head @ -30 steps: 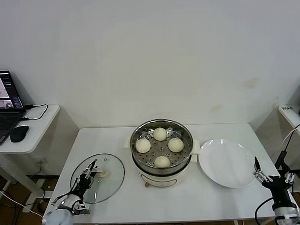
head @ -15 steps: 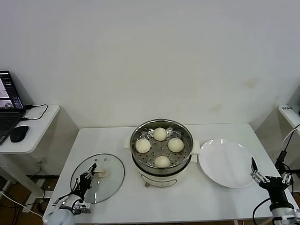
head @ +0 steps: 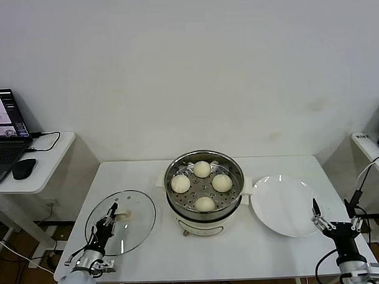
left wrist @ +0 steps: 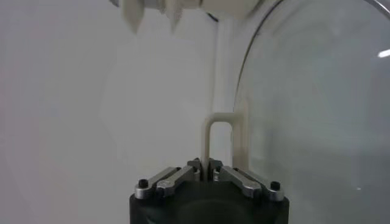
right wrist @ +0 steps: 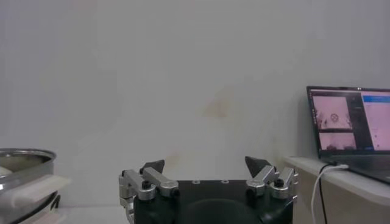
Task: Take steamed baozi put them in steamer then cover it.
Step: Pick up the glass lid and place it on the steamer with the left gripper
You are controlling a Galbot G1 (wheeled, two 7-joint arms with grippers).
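Observation:
Several cream-white baozi (head: pixel 204 204) lie on the perforated tray inside the shiny steamer (head: pixel 232 203) at the table's middle. The glass cover (head: pixel 133 234) rests on the table's left part. My left gripper (head: pixel 110 217) is shut on its white handle (head: pixel 125 214). In the left wrist view the fingertips pinch the handle's white loop (left wrist: pixel 216 131), with the glass cover (left wrist: pixel 317 122) beside it. Off the table's right front corner, my right gripper (head: pixel 332 223) stands open and holds nothing. The right wrist view shows it (right wrist: pixel 207 163) with the steamer's rim (right wrist: pixel 24 159) far off.
A flat white plate (head: pixel 285 204) lies right of the steamer. A side desk at the left carries a laptop (head: pixel 5 126) and a mouse (head: pixel 23 168). Another laptop (right wrist: pixel 350 122) sits on a desk at the right.
My left gripper has shut on the cover's handle, and the cover has shifted slightly to the left. My right gripper has drifted a little to the left, toward the plate.

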